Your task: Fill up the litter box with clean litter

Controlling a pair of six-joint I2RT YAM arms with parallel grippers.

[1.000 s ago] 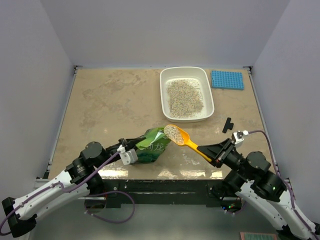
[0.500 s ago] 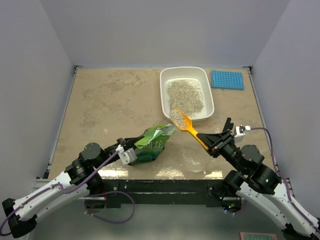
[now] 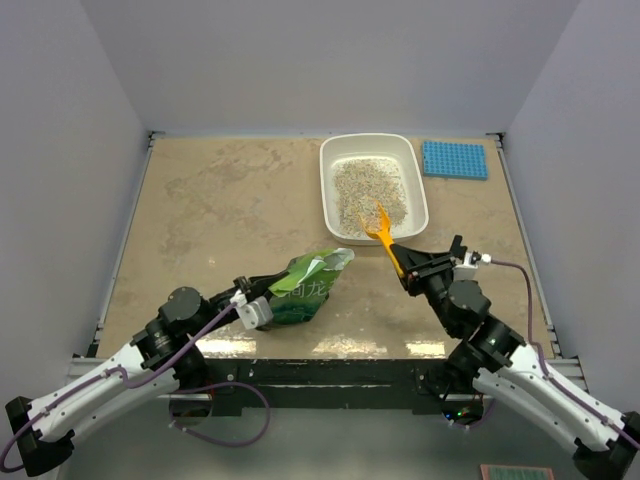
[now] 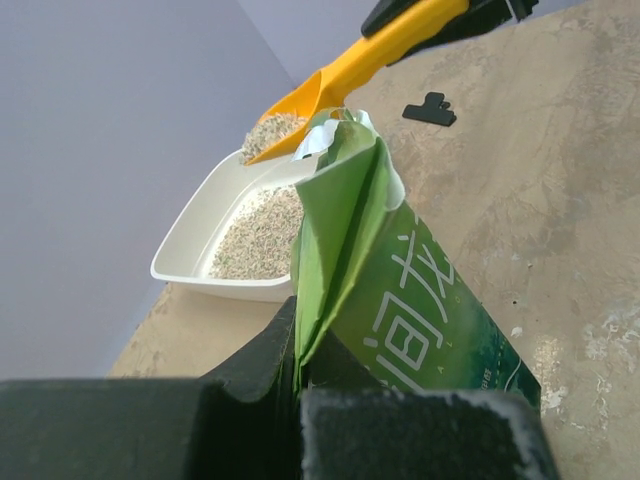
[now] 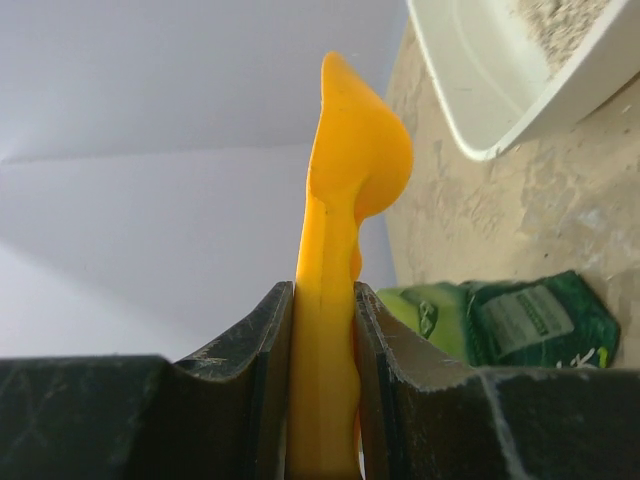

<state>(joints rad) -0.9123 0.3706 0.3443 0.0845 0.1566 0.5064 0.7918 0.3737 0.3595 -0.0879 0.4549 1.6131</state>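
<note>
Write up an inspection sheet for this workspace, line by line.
Surface: mottled beige table, with pale patches along the near edge.
Job's things: white litter box at the back, clean litter covering part of its floor; orange scoop holding granules over its near rim; green bag with its mouth open.
Clutter: blue studded mat right of the box; black clip on the table.
Pincers: left pincer shut on the bag; right pincer shut on the scoop's handle.
Cables: purple cable along the left arm.
Surroundings: plain walls on three sides.
</note>
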